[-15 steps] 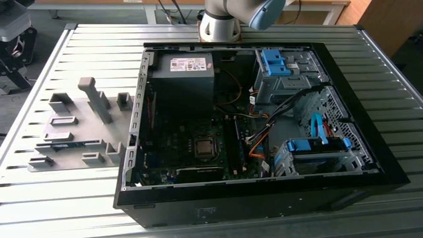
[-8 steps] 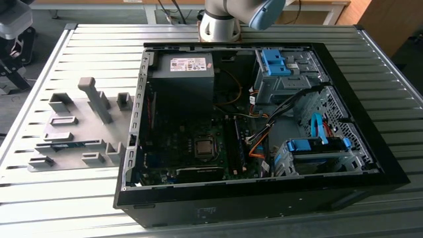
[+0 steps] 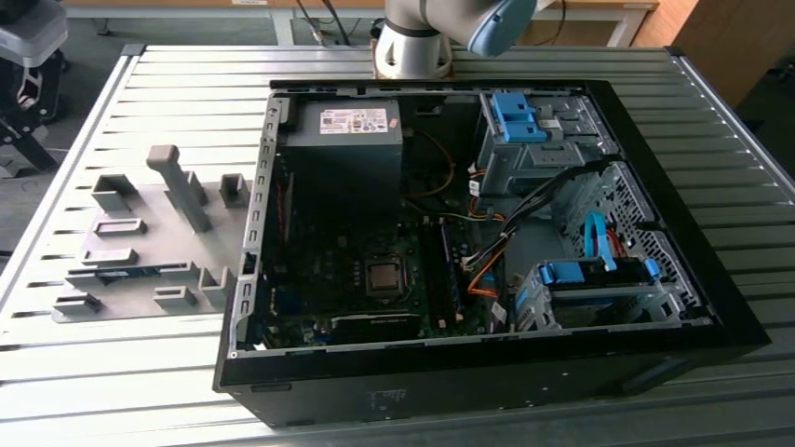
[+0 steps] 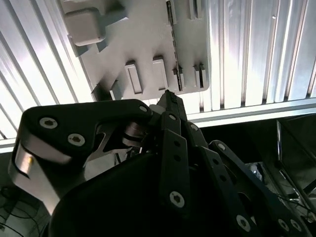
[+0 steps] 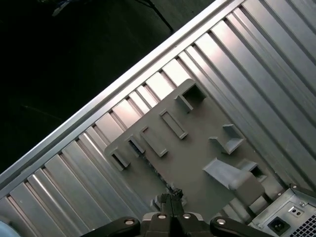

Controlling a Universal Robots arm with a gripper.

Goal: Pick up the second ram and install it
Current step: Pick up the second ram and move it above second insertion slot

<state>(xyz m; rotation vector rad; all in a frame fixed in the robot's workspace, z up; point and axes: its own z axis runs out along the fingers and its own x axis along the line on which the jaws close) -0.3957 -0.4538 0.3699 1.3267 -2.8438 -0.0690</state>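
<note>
The second ram (image 3: 125, 272) stands on its edge as a thin green strip between grey blocks of the holder plate (image 3: 149, 244), at the exterior view's left beside the open computer case (image 3: 695, 307). In the second wrist view the same stick (image 4: 171, 12) shows as a dark line on the plate (image 4: 143, 39). My gripper (image 4: 168, 96) hangs well above that plate, shut, with nothing between its fingers. In the first wrist view its tips (image 5: 171, 193) point down at the plate (image 5: 197, 148). Another memory stick (image 3: 444, 270) sits edge-on in the motherboard.
The arm's base (image 3: 410, 42) stands behind the case on the slatted metal table (image 3: 125, 391). Inside the case are the power supply (image 3: 342, 140), blue drive brackets (image 3: 522, 116) and loose cables (image 3: 497, 265). A tall grey post (image 3: 177, 182) rises from the holder plate.
</note>
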